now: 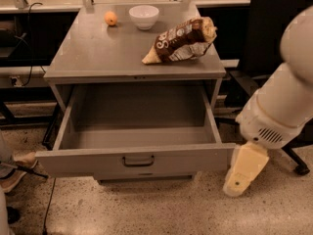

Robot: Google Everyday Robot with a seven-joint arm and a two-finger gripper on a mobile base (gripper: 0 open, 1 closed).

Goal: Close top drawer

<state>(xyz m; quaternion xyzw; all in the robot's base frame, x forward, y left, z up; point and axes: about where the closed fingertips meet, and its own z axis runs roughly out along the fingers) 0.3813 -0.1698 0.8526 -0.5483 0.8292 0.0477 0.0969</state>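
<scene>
Camera view: one open top drawer [137,133]; one pincer [242,176] just right.

Flat grey metal table [98,53]: carries three items.
- Small round white bowl [144,16], upright, at the rear centre.
- Small round orange fruit [110,18], just left of the bowl and not touching it.
- Crinkled brown-and-white snack bag [181,40], lying on its side towards the right front.

Black office chair [274,28] stands right of the table, with one caster [299,169] on the speckled terrazzo floor [146,209]. A thin black cable [46,214] runs over the floor at lower left. The cream gripper [243,173] hangs low at right, above the floor.
</scene>
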